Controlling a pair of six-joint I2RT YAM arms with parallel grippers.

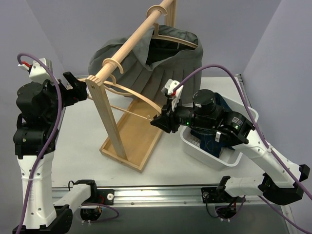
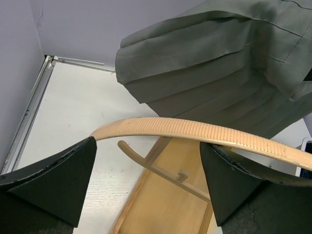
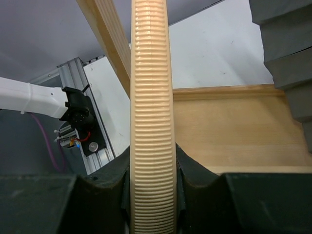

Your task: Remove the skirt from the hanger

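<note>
Where the white tabletop (image 1: 78,141) runs back to the grey walls, a wooden rack (image 1: 112,127) stands near its middle: a flat tray base, one upright post in full view, and a round rail (image 1: 132,41) that leaves the top of the overhead view. The skirt (image 1: 180,59), grey and pleated, hangs on the far hanger (image 1: 171,39) on that rail, behind the post and apart from both arms. A white bin (image 1: 207,155) sits on the tabletop just right of the rack, under the right arm. The arm covers most of a dark blue thing inside the bin, and what it is cannot be made out. A second, near hanger (image 1: 139,96), bare, hooks the rail close to the post and lies between the arms and the skirt. The right fingers (image 3: 113,178) are pinched narrow on the ribbed end of this near hanger, with wood against both pads. The left fingers (image 2: 58,180) are spread wide beside the post top and hold nothing. In the left wrist view the ribbed arm crosses above the gap and over one pad; contact cannot be told. The rack's far end is cut off. How the skirt is fastened to the far hanger cannot be seen.
</note>
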